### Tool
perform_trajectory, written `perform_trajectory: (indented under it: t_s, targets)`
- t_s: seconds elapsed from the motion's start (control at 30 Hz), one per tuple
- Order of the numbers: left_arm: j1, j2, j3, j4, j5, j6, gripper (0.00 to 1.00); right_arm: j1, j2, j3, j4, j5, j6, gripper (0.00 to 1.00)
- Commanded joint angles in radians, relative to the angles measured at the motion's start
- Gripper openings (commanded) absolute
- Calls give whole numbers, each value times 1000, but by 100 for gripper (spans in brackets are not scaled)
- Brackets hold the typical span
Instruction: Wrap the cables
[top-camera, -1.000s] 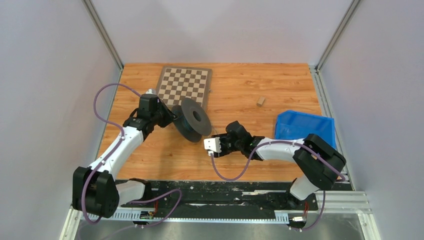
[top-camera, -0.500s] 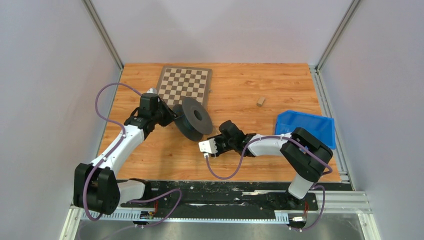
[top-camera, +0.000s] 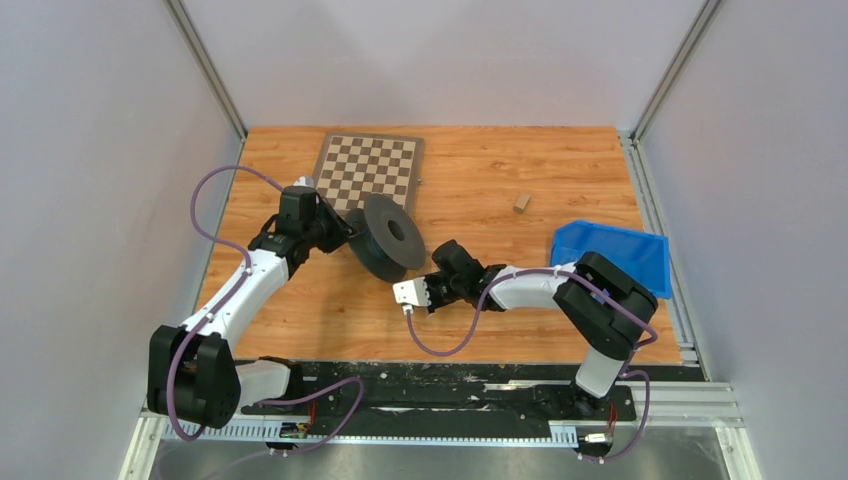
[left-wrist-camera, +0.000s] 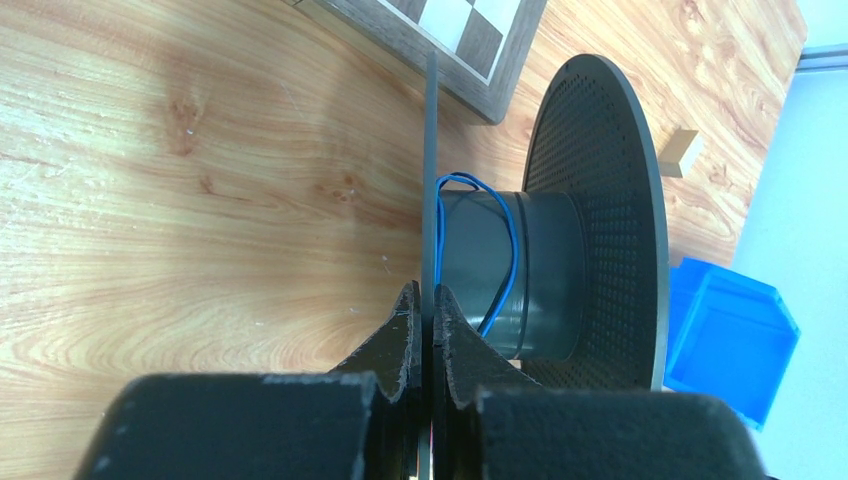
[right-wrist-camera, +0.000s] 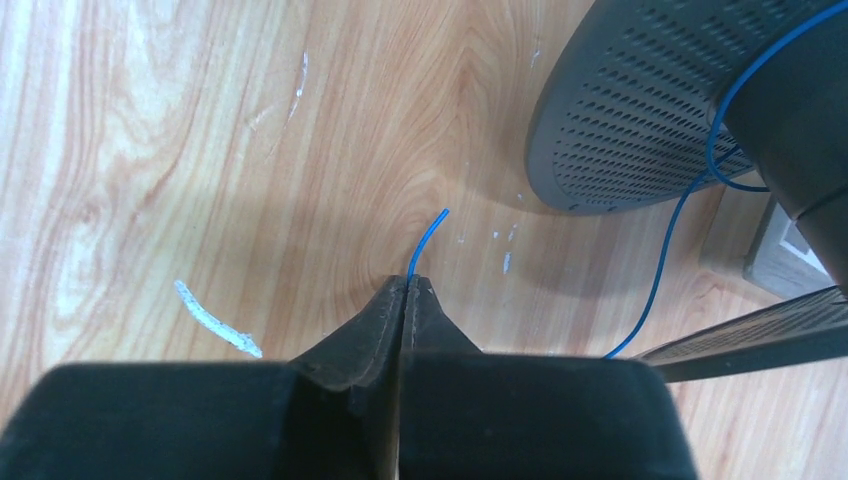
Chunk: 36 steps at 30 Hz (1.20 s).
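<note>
A dark grey perforated spool (top-camera: 385, 238) stands on its edge on the wooden table. My left gripper (top-camera: 345, 232) is shut on the spool's thin near flange (left-wrist-camera: 431, 150), with the jaws (left-wrist-camera: 427, 300) pinching its rim. A thin blue cable (left-wrist-camera: 510, 250) loops loosely around the hub (left-wrist-camera: 540, 270). My right gripper (top-camera: 403, 294) is low over the table, in front of the spool and a little to its right. It (right-wrist-camera: 407, 282) is shut on the cable, whose free end (right-wrist-camera: 428, 240) sticks out past the fingertips. The rest of the cable (right-wrist-camera: 670, 260) runs up to the spool (right-wrist-camera: 640, 110).
A chessboard (top-camera: 368, 170) lies behind the spool. A small wooden block (top-camera: 521, 202) sits at the middle right. A blue bin (top-camera: 610, 255) stands at the right edge behind my right arm. White scuff marks (right-wrist-camera: 215, 320) are on the wood.
My right gripper has moved left toward the front of the spool, and has closed on the cable. The left gripper and spool have shifted only slightly.
</note>
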Motion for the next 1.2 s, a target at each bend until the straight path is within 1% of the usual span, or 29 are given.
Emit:
perform_trajectory:
  t_s: [0.0, 0.13, 0.37, 0.43, 0.5, 0.63, 0.7, 0.83, 0.97, 1.07, 1.17]
  targets:
    - [4, -8, 32, 44, 14, 20, 0, 18, -4, 46, -28, -35, 154, 0]
    - [5, -20, 16, 62, 15, 40, 0, 17, -44, 10, 39, -61, 287, 0]
    - [4, -38, -3, 86, 6, 83, 0, 17, -133, -61, 136, -82, 433, 0]
    - [4, -51, -15, 112, 18, 110, 0, 18, -185, -74, 171, -82, 499, 0]
    - [2, -76, -44, 173, 48, 147, 0, 18, -228, -78, 197, -111, 556, 0]
    - [-15, -153, -114, 277, 20, 190, 0, 16, -281, -80, 316, -138, 725, 0]
    - [-31, -190, -144, 339, -14, 204, 0, 19, -276, -92, 395, -162, 776, 0]
    - [-56, -218, -151, 338, -51, 182, 0, 31, -221, -50, 439, -187, 855, 0]
    - [-70, -217, -139, 318, -52, 143, 0, 72, -198, -24, 483, -142, 889, 0]
    - [-79, -218, -138, 305, -86, 117, 0, 94, -204, -6, 516, -123, 929, 0]
    - [-86, -215, -141, 304, -87, 110, 0, 107, -204, 14, 540, -28, 992, 0]
